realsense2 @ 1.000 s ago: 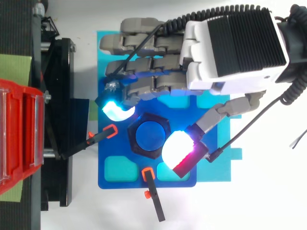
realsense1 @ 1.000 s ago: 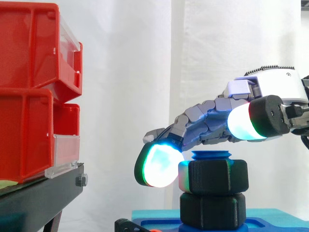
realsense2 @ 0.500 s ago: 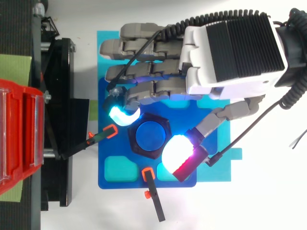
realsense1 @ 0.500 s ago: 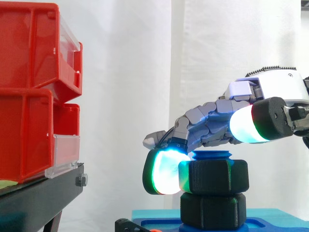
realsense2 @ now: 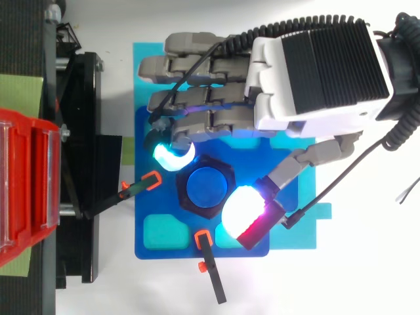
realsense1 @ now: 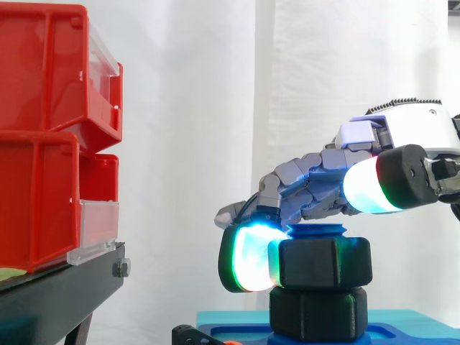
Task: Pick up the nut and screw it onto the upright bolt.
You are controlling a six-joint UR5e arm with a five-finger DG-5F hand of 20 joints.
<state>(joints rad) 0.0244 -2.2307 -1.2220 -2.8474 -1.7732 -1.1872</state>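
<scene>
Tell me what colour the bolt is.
The bolt is blue; top view shows it best.

Bright even light, faint shadows, robot hand point(realsense2: 315, 72) pads point(realsense1: 251, 257) aglow

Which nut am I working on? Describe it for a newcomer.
Start at the blue plate beside the red bins. The blue bolt stands on it, under the hand. The nut is the upper of two stacked black hexagons, just below the bolt's top; the lower hexagon sits against the plate.
</scene>
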